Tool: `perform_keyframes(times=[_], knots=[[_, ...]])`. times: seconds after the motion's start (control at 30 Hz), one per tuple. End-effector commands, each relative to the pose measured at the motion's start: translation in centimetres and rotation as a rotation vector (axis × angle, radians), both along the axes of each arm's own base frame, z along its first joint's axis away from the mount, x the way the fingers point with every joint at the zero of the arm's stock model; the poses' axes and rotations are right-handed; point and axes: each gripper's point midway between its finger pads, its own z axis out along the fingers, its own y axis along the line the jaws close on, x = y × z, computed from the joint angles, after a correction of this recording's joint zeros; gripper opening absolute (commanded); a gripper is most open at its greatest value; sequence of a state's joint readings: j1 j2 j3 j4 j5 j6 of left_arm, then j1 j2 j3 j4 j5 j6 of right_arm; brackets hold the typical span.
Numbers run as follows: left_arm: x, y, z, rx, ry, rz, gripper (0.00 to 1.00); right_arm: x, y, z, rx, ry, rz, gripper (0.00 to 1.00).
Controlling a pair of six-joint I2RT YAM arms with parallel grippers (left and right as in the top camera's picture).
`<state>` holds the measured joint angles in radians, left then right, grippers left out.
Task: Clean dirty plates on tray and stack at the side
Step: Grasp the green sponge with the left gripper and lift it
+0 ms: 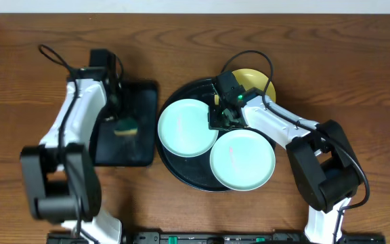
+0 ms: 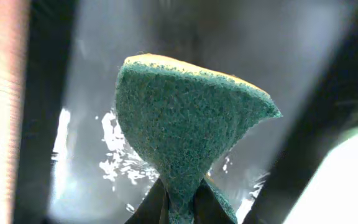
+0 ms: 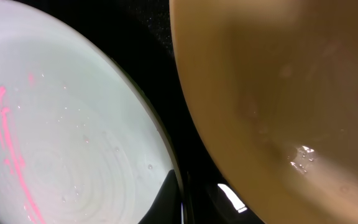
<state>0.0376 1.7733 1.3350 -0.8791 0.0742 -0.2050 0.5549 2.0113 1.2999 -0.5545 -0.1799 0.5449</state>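
Note:
The round black tray (image 1: pixel 175 166) holds three plates: a mint plate (image 1: pixel 185 129) at its left, a second mint plate (image 1: pixel 244 161) at front right, and a yellow plate (image 1: pixel 254 81) at the back. My right gripper (image 1: pixel 221 119) sits between the left mint plate and the yellow one. In the right wrist view its fingers (image 3: pixel 194 200) are close together over the rim of the mint plate (image 3: pixel 61 137), which has pink streaks; the yellow plate (image 3: pixel 278 87) lies to the right. My left gripper (image 2: pixel 180 208) is shut on the green sponge (image 2: pixel 185 118).
A smaller rectangular black tray (image 1: pixel 137 102) lies left of the round one, and the sponge (image 1: pixel 126 126) hangs over its wet bottom (image 2: pixel 86 124). The wooden table (image 1: pixel 19 88) surrounds both trays.

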Motion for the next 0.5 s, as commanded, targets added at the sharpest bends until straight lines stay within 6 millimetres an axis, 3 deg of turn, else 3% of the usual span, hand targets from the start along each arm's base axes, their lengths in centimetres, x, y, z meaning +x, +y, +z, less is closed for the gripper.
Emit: perform_keyframes(times=[0.0, 0.1, 0.47], knots=[[0.9, 0.4, 5.1, 0.02, -0.136, -0.012, 0.07, -0.1, 1.0, -0.5, 0.035, 0.021, 0.018, 0.01], [0.5, 0.4, 5.5, 0.021, -0.138, -0.011, 0.08, -0.1, 1.0, -0.5, 0.038, 0.023, 0.017, 0.01], [0.0, 0.4, 3.9, 0.018, -0.088, -0.012, 0.07, -0.1, 1.1, -0.4, 0.043, 0.024, 0.018, 0.01]])
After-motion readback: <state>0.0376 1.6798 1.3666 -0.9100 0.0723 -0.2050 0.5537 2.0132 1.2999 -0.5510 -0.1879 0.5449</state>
